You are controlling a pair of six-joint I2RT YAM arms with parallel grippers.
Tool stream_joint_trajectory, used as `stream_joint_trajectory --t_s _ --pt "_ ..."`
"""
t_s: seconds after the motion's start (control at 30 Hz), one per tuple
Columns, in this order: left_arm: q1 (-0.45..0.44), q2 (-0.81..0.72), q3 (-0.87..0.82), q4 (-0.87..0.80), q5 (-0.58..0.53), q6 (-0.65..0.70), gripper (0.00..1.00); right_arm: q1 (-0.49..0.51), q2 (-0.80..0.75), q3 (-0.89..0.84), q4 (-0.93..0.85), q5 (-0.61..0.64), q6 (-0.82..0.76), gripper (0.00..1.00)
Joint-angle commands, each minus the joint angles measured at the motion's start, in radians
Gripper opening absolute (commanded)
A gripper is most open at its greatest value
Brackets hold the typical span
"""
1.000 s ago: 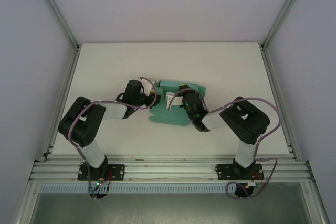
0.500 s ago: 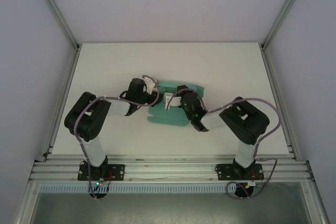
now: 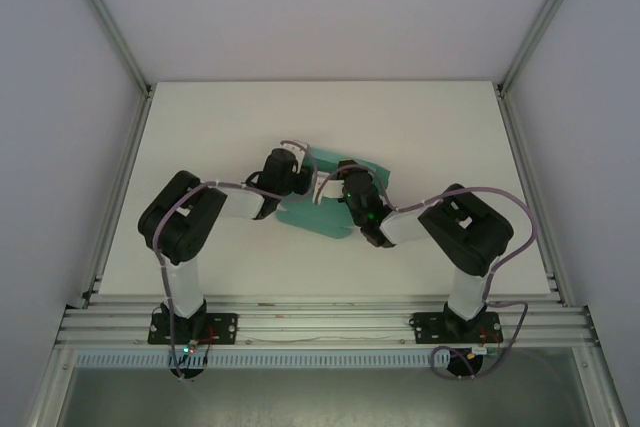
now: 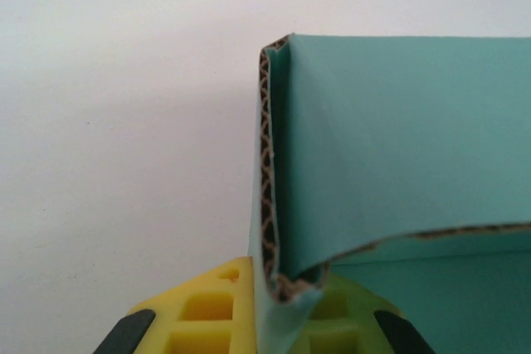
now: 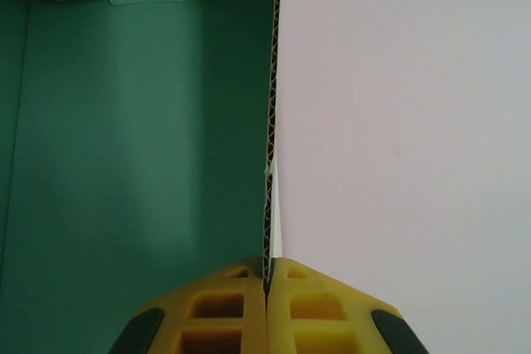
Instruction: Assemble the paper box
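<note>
Left arm swung in toward centre over the last second: elbow sits further right, left end effector (image 3: 293,161) went further out from the bases onto the left far corner of the paper box (image 3: 312,217), pads went from part-spread to pinched

Left arm pose now: upper link raised off the base, forearm reaching right and away, wrist turned in toward the box

Left wrist view: left end effector (image 4: 278,288) clamped on a raised, doubled-over corrugated wall of the box (image 4: 398,147); wall stands upright off the bench (image 4: 124,122), a second wall runs off right from that corner

Box lies mid-bench (image 3: 420,127) between the two end effectors, base panel flat, both touching it

Right arm: elbow high at right, forearm reaching left, right end effector (image 3: 326,185) on the box's far middle, just beside the left one

Right wrist view: right end effector (image 5: 267,275) pads together, pinching an upright wall seen edge-on, teal inside face (image 5: 141,122) to its left, bare bench (image 5: 398,122) to its right
</note>
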Motion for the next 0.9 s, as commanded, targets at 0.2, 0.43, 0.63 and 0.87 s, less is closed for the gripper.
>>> stream_joint_trajectory --t_s 0.2,0.43,0.63,0.87 --pt "-0.014 0.052 -0.013 0.026 -0.075 -0.056 0.14 0.028 0.017 0.003 -0.081 0.003 0.053 0.00" --pt "-0.003 -0.006 -0.006 0.036 -0.028 -0.070 0.25 0.029 0.012 0.009 -0.102 -0.007 0.069 0.00" --pt "0.021 0.002 0.018 0.039 -0.033 -0.084 0.10 0.028 0.010 0.013 -0.124 -0.011 0.079 0.00" --pt "0.020 0.017 0.044 0.002 -0.109 -0.087 0.00 0.028 -0.001 0.045 -0.173 0.038 0.175 0.05"
